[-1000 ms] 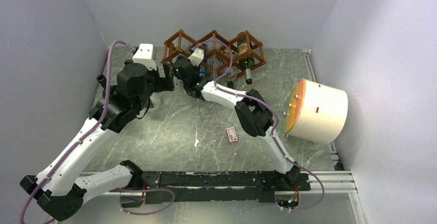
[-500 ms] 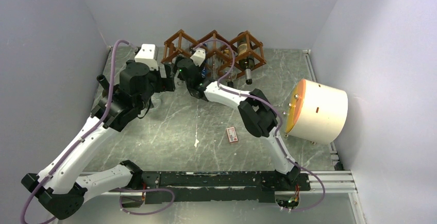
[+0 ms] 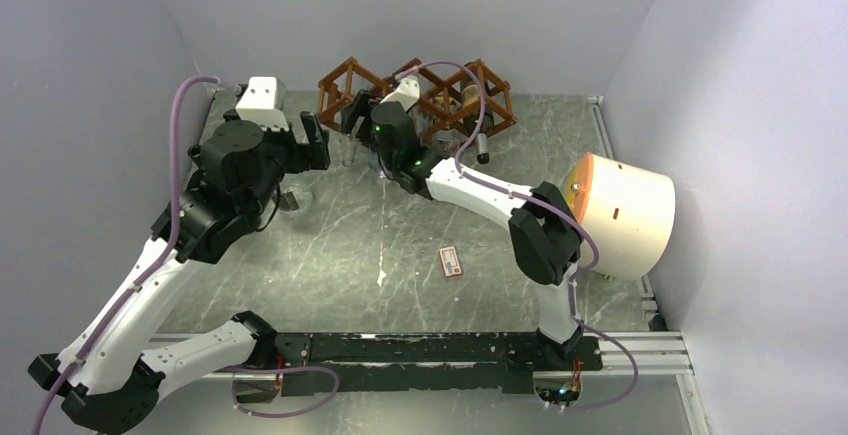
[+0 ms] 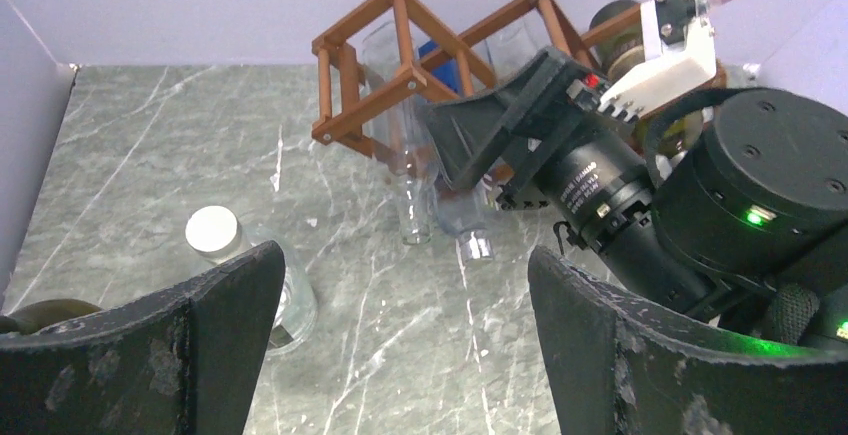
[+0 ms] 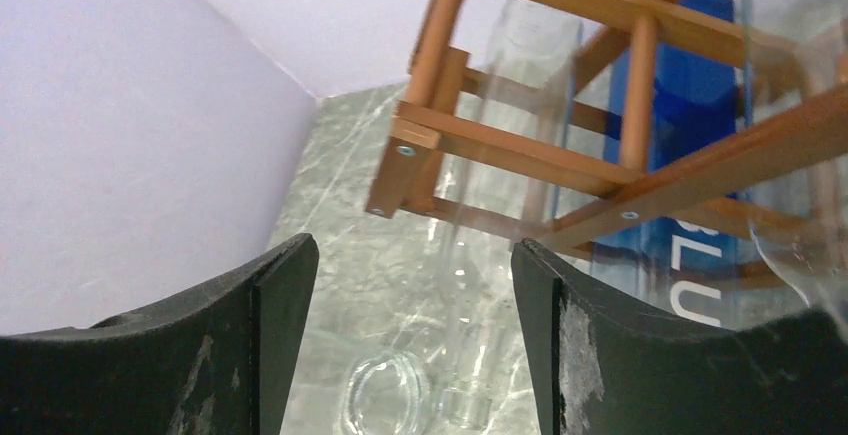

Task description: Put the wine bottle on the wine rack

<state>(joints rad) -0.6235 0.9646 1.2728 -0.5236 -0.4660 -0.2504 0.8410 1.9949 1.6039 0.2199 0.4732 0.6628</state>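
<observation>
The reddish-brown wine rack (image 3: 345, 83) stands at the back wall. A clear wine bottle (image 4: 408, 180) lies in its left cell with its neck sloping down to the table. A blue-labelled bottle (image 5: 690, 165) lies in the middle cell, its silver cap (image 4: 477, 244) low. A dark bottle (image 3: 478, 130) fills the right cell. My right gripper (image 3: 357, 115) hovers open just in front of the left cell (image 5: 520, 150), gripping nothing. My left gripper (image 3: 315, 141) hangs open to the left of the rack, its fingers (image 4: 230, 295) spread over bare table.
A small clear bottle with a white cap (image 4: 214, 234) lies on the table left of the rack, beside my left gripper. A cream drum with an orange face (image 3: 615, 215) sits at the right. A small red-and-white card (image 3: 450, 260) lies mid-table.
My right gripper has let go of the clear bottle, opened and risen toward the rack's left cell. The left arm has risen a little.
</observation>
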